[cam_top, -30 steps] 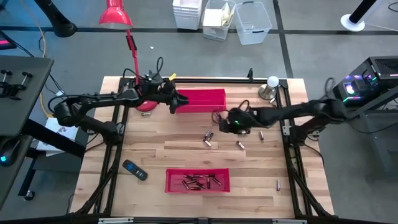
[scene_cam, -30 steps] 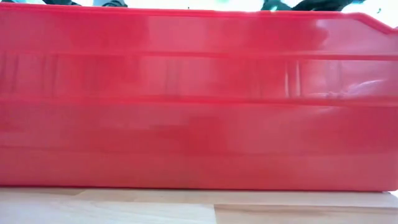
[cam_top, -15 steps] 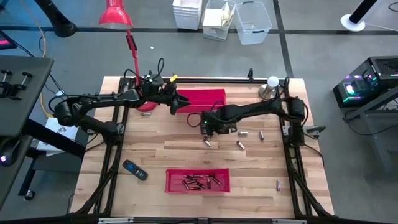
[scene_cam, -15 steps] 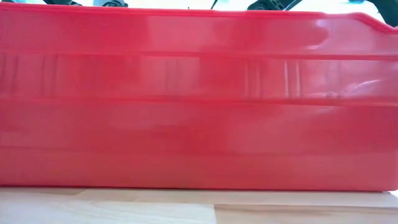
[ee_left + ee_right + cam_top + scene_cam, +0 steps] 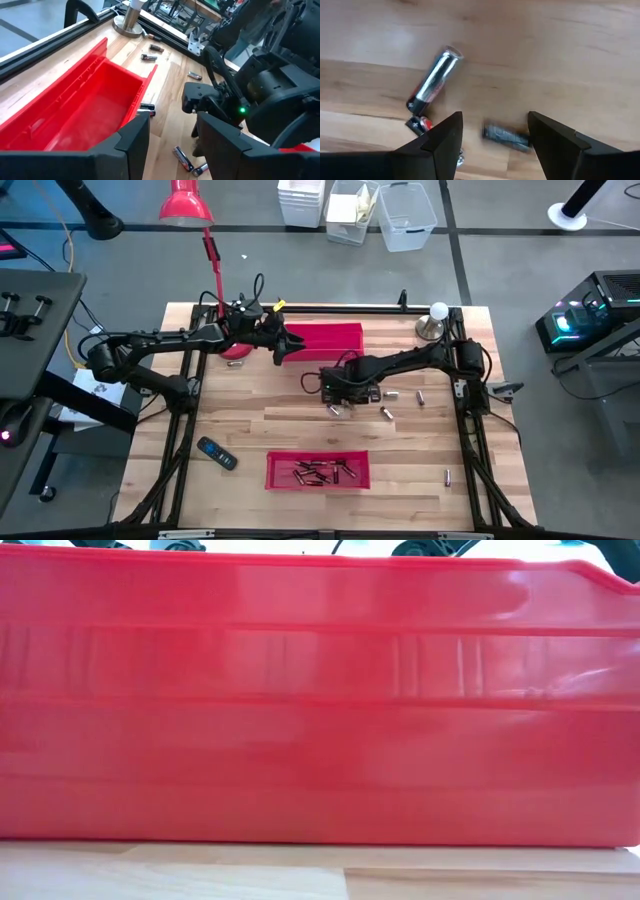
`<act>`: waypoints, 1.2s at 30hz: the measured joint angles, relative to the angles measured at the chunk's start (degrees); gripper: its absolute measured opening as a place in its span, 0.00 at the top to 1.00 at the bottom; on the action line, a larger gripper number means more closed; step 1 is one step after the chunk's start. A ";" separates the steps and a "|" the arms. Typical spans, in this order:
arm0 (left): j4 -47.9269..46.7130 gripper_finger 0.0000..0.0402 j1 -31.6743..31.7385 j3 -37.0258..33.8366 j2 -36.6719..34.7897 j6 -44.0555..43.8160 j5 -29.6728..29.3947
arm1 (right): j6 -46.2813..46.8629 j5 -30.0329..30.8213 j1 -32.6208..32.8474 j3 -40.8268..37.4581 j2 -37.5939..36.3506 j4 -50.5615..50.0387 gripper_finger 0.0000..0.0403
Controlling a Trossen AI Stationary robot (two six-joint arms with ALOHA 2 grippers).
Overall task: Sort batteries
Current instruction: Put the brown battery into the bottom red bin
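Note:
Several loose batteries lie on the wood table: three right below my right gripper, others to its right [image 5: 385, 413] [image 5: 420, 397], and one near the front right [image 5: 447, 476]. My right gripper [image 5: 335, 387] hovers open over the three; its wrist view [image 5: 495, 150] shows a silvery battery [image 5: 432, 82] and a dark one [image 5: 506, 136] lying between and ahead of the fingers. My left gripper [image 5: 285, 343] [image 5: 172, 145] is open and empty at the left end of the empty far red tray [image 5: 322, 342]. The near red tray [image 5: 318, 471] holds several batteries.
A black handset [image 5: 216, 452] lies at the front left. A lamp base [image 5: 432, 328] stands at the far right corner and a red lamp [image 5: 185, 205] at the far left. The near tray's red wall [image 5: 320, 700] fills the low view. Bare wood lies between the trays.
My right gripper has gone toward the table's left edge, from over the right-hand batteries to above the three at the middle, its arm reaching further out. The batteries and trays have stayed in place.

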 joint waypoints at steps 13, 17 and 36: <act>-0.03 0.61 0.00 0.00 -0.02 0.89 0.00 | -12.37 2.87 0.73 0.13 -1.86 -4.59 0.45; -0.07 0.61 0.00 0.00 -0.02 0.89 0.00 | -13.14 4.57 3.90 0.19 -6.62 -8.75 0.45; -0.24 0.61 0.00 0.00 -0.02 2.22 -0.02 | -44.19 3.73 32.63 -2.93 -9.01 -15.94 0.45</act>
